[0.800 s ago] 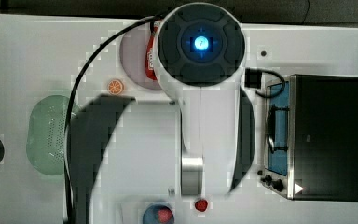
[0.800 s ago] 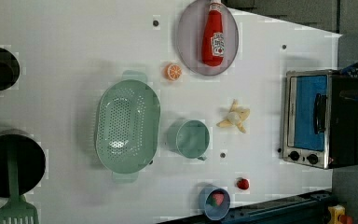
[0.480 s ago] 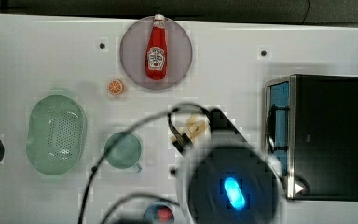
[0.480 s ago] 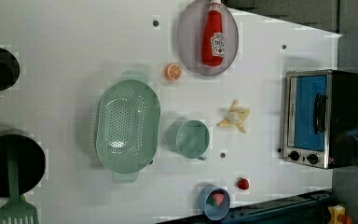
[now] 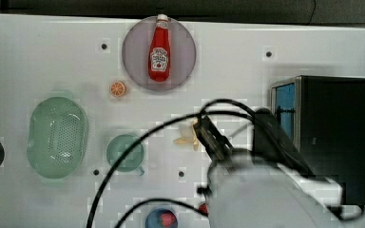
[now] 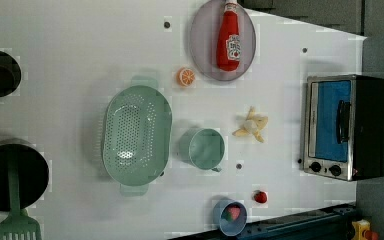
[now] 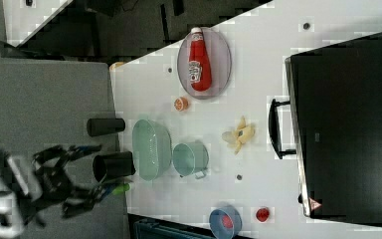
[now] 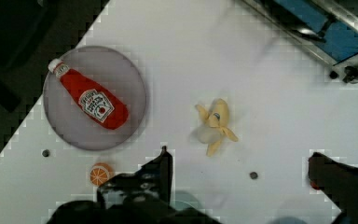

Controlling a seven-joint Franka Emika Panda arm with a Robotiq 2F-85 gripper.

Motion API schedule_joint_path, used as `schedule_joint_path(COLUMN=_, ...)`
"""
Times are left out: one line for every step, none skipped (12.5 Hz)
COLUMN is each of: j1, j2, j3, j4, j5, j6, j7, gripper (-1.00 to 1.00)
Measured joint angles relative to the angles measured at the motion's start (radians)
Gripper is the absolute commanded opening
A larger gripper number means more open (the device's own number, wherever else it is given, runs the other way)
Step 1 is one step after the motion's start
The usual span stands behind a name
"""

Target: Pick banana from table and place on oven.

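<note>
Top view: the banana (image 5: 186, 136) lies on the white table (image 5: 228, 61), partly covered by the arm (image 5: 266, 190), between the green cup (image 5: 125, 153) and the oven (image 5: 330, 137) at the top view's right edge.

Left view: banana (image 6: 251, 128) has bare table all round; the plate (image 6: 200, 45) with the ketchup bottle (image 6: 229, 35) sits at the far edge.

Right view: the oven's (image 7: 348, 124) black top is flat and bare.

Wrist view: the hand (image 8: 242, 170) hangs above the table with fingers (image 8: 161, 170) wide apart, holding nothing; banana (image 8: 214, 126) lies apart from them.
</note>
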Motion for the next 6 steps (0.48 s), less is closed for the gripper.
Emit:
schedule_joint_path(j1=0.003, j2=0.040, j3=0.000, j4=-0.025, j5=0.001, j6=0.037, j7=0.002, gripper=1.00)
schedule_joint_path(j1=0.007, j2=0.081, j3=0.000, j4=-0.070, j5=0.006, j6=0.083, j7=0.003, gripper=1.00)
schedule_joint_path(j1=0.009, j2=0.126, j3=0.005, j4=-0.119, j5=0.006, j6=0.148, j7=0.003, gripper=1.00)
schedule_joint_path(j1=0.008, j2=0.172, j3=0.014, j4=-0.170, j5=0.002, j6=0.214, j7=0.001, gripper=1.00)
schedule_joint_path(j1=0.010, j2=0.216, j3=0.025, j4=-0.225, j5=-0.010, j6=0.273, j7=0.004, gripper=1.00)
schedule_joint_path(j1=0.018, j2=0.269, j3=0.030, j4=-0.268, j5=-0.020, j6=0.339, j7=0.007, gripper=1.00)
